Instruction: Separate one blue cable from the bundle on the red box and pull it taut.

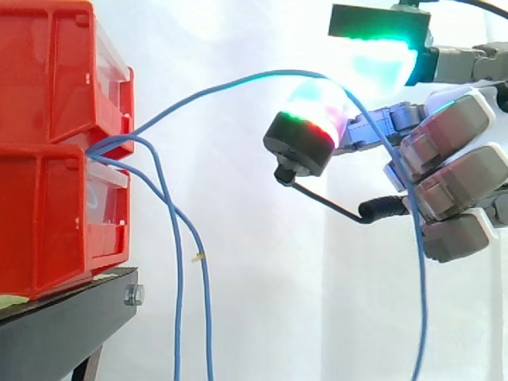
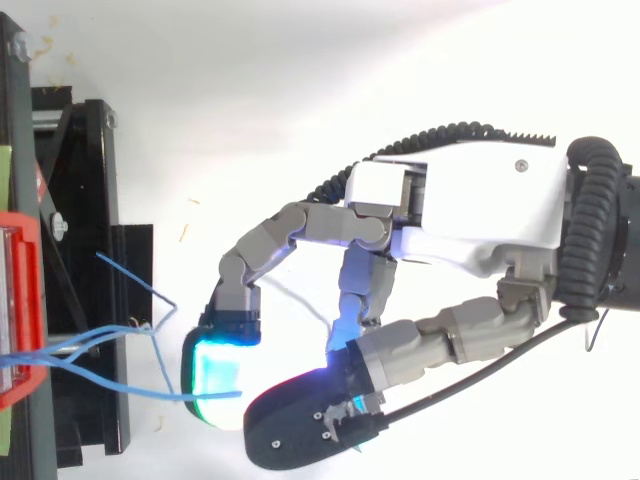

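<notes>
Side view. Two red bins (image 1: pixel 48 198) are stacked on the black stand (image 1: pixel 63 325) at left, with the white curtain (image 1: pixel 238 254) behind. The bundle comes out of the seam between the upper and lower bin. One blue cable (image 1: pixel 238 77) leaves it and climbs in a long arc to the right, well apart from the rest. It crosses the top of a glowing pad, then drops down in front of the hand (image 1: pixel 452 175) to the bottom edge. The arc is bowed, not a straight line. The other two cables (image 1: pixel 178 302) hang down just beside the bins, close together. The fingers (image 1: pixel 305 131) are curled. One pad glows green and red low on the left, a second glows cyan and green just above and to its right. The blue cable passes between these two pads and looks pinched there (the glow washes out the exact contact).

Top view. The hand (image 2: pixel 480 200) comes in from the right, its fingers (image 2: pixel 215 365) bent toward the stand (image 2: pixel 95 250). The cyan pad and a dark-backed pad sit pressed close together. The blue cable (image 2: pixel 190 395) runs from the bin edge (image 2: pixel 20 300) across the gap and ends between those pads. A loose cable (image 2: pixel 140 280) kinks beside the stand, clear of the hand.
</notes>
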Robot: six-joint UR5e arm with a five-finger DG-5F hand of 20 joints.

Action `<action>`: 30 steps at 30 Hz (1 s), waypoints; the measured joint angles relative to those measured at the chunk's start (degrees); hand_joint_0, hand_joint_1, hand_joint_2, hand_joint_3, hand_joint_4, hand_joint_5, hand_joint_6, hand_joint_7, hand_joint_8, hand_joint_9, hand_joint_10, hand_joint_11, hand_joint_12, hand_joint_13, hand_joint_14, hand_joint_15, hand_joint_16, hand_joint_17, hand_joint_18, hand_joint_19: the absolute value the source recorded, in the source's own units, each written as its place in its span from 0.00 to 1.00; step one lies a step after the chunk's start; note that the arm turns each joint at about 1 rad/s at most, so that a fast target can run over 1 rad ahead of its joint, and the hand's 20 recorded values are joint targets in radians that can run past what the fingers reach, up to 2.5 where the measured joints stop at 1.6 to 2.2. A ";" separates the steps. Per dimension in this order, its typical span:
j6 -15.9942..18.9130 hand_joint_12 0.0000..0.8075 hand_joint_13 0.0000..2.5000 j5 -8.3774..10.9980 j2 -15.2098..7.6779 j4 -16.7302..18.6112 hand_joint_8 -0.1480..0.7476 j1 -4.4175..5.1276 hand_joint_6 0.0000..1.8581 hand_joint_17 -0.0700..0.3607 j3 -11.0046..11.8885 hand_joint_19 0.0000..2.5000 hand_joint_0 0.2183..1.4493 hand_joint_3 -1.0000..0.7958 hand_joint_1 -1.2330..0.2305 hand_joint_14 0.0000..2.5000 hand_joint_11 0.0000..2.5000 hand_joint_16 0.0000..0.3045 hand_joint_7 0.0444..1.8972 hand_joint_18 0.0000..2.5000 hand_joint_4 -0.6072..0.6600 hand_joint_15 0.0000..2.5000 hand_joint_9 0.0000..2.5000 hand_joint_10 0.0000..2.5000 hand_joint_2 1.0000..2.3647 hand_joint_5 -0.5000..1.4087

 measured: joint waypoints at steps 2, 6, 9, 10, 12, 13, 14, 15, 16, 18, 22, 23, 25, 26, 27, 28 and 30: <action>0.00 0.61 0.55 0.01 0.00 0.00 0.56 0.03 0.48 0.53 0.00 0.27 0.29 0.52 0.29 0.01 0.25 0.23 0.52 0.47 0.49 0.30 0.60 0.01 0.01 0.25; 0.02 0.57 0.53 0.01 0.00 0.00 0.53 0.09 0.48 0.49 0.00 0.28 0.31 0.54 0.24 0.01 0.27 0.21 0.53 0.45 0.51 0.31 0.59 0.01 0.02 0.25; 0.16 0.57 0.53 0.01 0.00 0.00 0.53 0.12 0.49 0.49 0.00 0.28 0.31 0.55 0.23 0.01 0.27 0.21 0.50 0.45 0.50 0.31 0.59 0.01 0.02 0.25; 0.19 0.57 0.53 0.02 0.00 0.00 0.53 0.12 0.49 0.49 0.00 0.28 0.31 0.56 0.23 0.01 0.28 0.21 0.50 0.45 0.48 0.31 0.60 0.01 0.02 0.25; 0.23 0.59 0.54 0.02 0.00 0.00 0.51 0.17 0.49 0.51 0.00 0.27 0.30 0.56 0.23 0.01 0.26 0.22 0.50 0.47 0.44 0.30 0.61 0.01 0.02 0.26; 0.24 0.62 0.55 0.01 0.00 -0.01 0.52 0.18 0.48 0.54 0.00 0.26 0.30 0.56 0.25 0.01 0.25 0.24 0.50 0.49 0.42 0.29 0.62 0.01 0.01 0.26; 0.25 0.63 0.56 0.02 0.00 -0.01 0.52 0.19 0.48 0.56 0.00 0.25 0.29 0.57 0.27 0.01 0.23 0.25 0.51 0.51 0.40 0.28 0.62 0.01 0.01 0.26; 0.26 0.64 0.56 0.02 0.00 -0.01 0.51 0.20 0.48 0.57 0.00 0.25 0.29 0.57 0.27 0.01 0.23 0.25 0.51 0.51 0.40 0.28 0.62 0.01 0.00 0.26; 0.26 0.64 0.56 0.01 0.00 -0.01 0.50 0.22 0.47 0.57 0.00 0.25 0.28 0.57 0.28 0.01 0.22 0.26 0.52 0.51 0.39 0.28 0.63 0.01 0.00 0.27; 0.26 0.65 0.55 0.02 0.00 -0.02 0.49 0.30 0.47 0.57 0.00 0.25 0.28 0.58 0.29 0.01 0.20 0.26 0.52 0.51 0.39 0.27 0.62 0.01 0.00 0.27; 0.28 0.64 0.54 0.01 0.00 -0.30 0.48 0.50 0.47 0.58 -0.01 0.24 0.25 0.56 0.31 0.01 0.16 0.26 0.54 0.51 0.37 0.25 0.61 0.01 0.12 0.27; 0.29 0.64 0.53 0.01 0.00 -0.43 0.48 0.57 0.46 0.58 -0.03 0.24 0.24 0.55 0.31 0.01 0.15 0.26 0.53 0.50 0.37 0.24 0.60 0.01 0.15 0.27; 0.31 0.64 0.52 0.01 0.00 -0.65 0.46 0.78 0.46 0.58 -0.06 0.23 0.23 0.55 0.32 0.01 0.12 0.26 0.54 0.49 0.37 0.23 0.58 0.00 0.21 0.27; 0.30 0.64 0.51 0.02 0.00 -0.70 0.46 0.88 0.46 0.58 -0.07 0.23 0.22 0.54 0.33 0.01 0.10 0.26 0.54 0.48 0.37 0.22 0.57 0.00 0.24 0.27; 0.28 0.65 0.50 0.01 0.00 -0.72 0.46 0.97 0.46 0.58 -0.07 0.22 0.21 0.54 0.34 0.01 0.09 0.26 0.54 0.47 0.37 0.21 0.57 0.00 0.27 0.27; 0.25 0.64 0.50 0.01 0.00 -0.72 0.46 1.08 0.46 0.58 -0.07 0.22 0.21 0.54 0.34 0.01 0.09 0.26 0.54 0.47 0.37 0.21 0.56 0.00 0.27 0.27; 0.20 0.64 0.49 0.04 0.00 -0.72 0.46 1.26 0.46 0.58 -0.07 0.22 0.20 0.53 0.35 0.01 0.07 0.26 0.54 0.47 0.36 0.20 0.55 0.00 0.33 0.27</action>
